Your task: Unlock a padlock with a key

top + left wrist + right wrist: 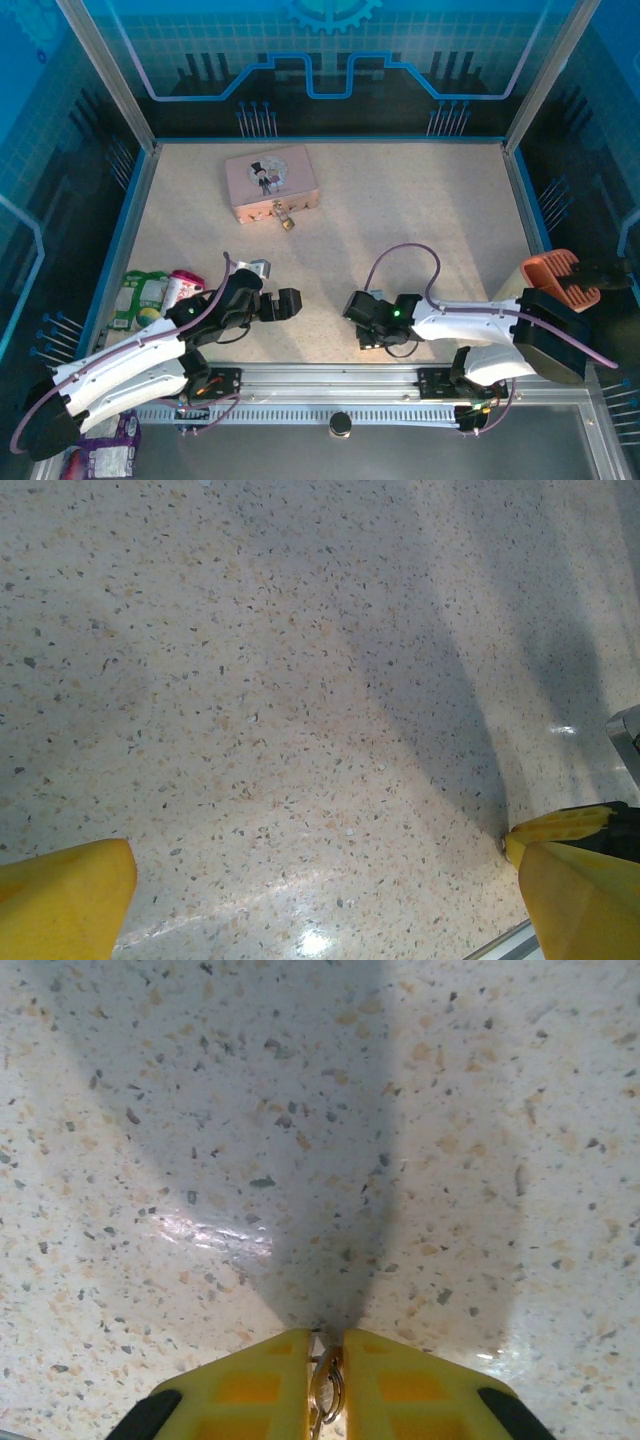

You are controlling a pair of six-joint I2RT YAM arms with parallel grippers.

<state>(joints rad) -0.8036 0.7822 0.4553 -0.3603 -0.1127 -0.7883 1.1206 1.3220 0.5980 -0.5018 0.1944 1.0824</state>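
The small brass padlock [287, 222] lies against the front of a pink tin [270, 180] at the back left of the table. My right gripper [362, 312] is low over the table near the front middle. In the right wrist view its yellow fingers [270, 1380] stand almost together at the right gripper [327, 1338], with the thin silver key [326, 1385] and its ring pinched between them just above the speckled table. My left gripper [285, 303] sits a little to the left. Its left gripper [320, 848] is wide open over bare table, nothing between its fingers [70, 895].
Snack packets [150, 295] lie at the left edge and a purple packet [115, 435] at the bottom left. An orange holder with a black brush [560, 275] sits at the right edge. The small metal piece [258, 268] just behind the left gripper is its wrist camera.
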